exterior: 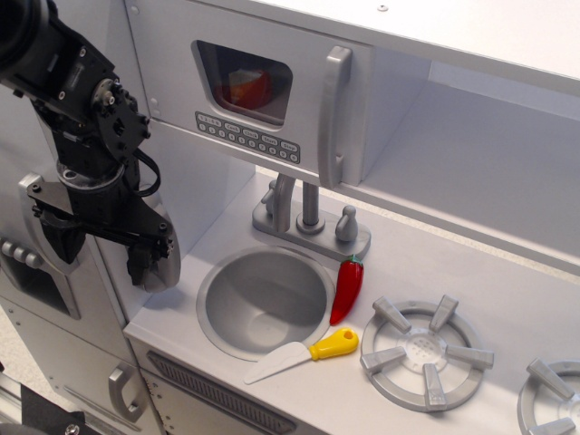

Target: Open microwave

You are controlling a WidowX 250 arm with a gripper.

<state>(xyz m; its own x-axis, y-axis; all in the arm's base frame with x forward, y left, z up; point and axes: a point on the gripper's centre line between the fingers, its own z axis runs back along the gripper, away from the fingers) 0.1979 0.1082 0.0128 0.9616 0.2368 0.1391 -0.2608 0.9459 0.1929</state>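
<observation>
The microwave (272, 95) sits at the top of the toy kitchen, above the sink, its door shut flush with the cabinet face. The door has a rounded see-through window with something red and orange showing behind it, a row of small buttons beneath the window, and a tall vertical grey handle (334, 116) along its right edge. The black robot arm (77, 109) hangs at the left of the view, well apart from that handle, with its tool (145, 263) pointing downward just left of the sink, in front of the grey side panel. The tool's fingers are spread wide apart; nothing shows between them. Below the microwave, on the countertop (507, 299), a grey faucet (310, 217) stands behind the round sink basin (265, 301). A red chili pepper (347, 288) lies at the basin's right rim, and a toy knife (304, 354) with a yellow handle rests at its front edge. A grey burner grate (426, 352) sits to the right of both.
</observation>
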